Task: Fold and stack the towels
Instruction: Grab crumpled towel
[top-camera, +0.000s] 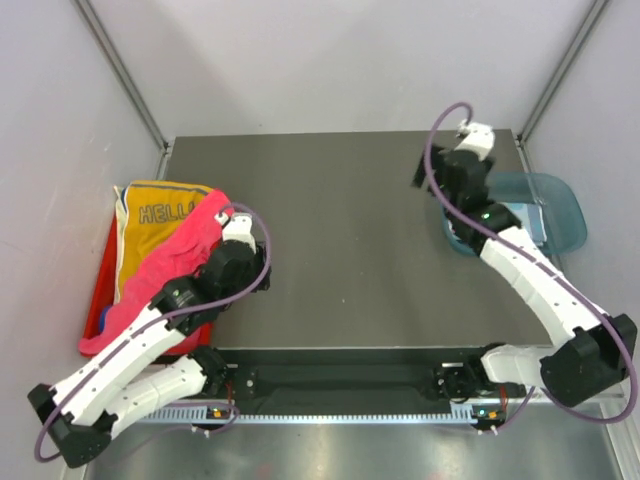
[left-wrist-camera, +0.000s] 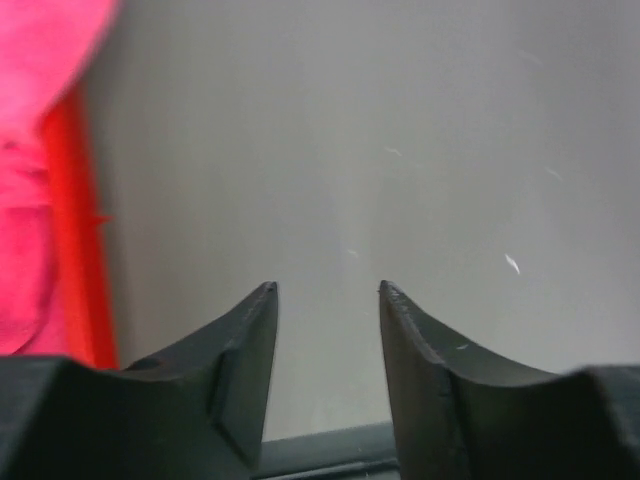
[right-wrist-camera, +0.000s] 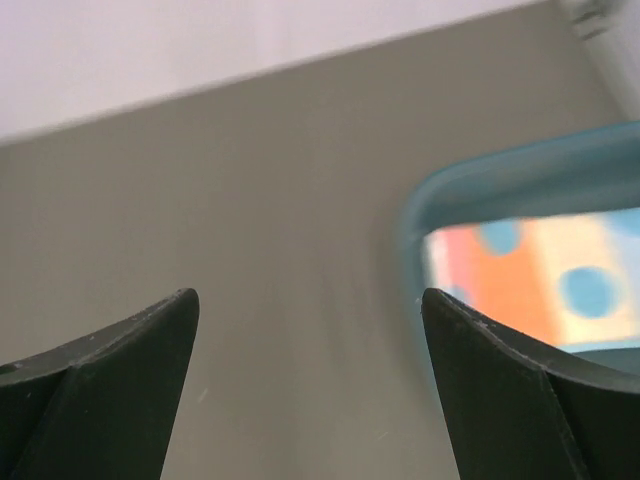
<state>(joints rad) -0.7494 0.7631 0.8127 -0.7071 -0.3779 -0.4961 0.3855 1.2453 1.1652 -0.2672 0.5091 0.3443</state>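
Nearest to us, the left gripper (left-wrist-camera: 328, 290) and the right gripper (right-wrist-camera: 308, 295) stand released, holding nothing. We see the hot pink towel (top-camera: 170, 262) lying over the yellow HELLO towel (top-camera: 145, 232) on the red tray (top-camera: 100, 295), and a dotted towel (right-wrist-camera: 520, 275) inside the teal bin (right-wrist-camera: 470, 180).

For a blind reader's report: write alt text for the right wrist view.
The right gripper hangs wide open and empty over the grey table. At right, a teal bin holds a dotted towel in orange and blue.
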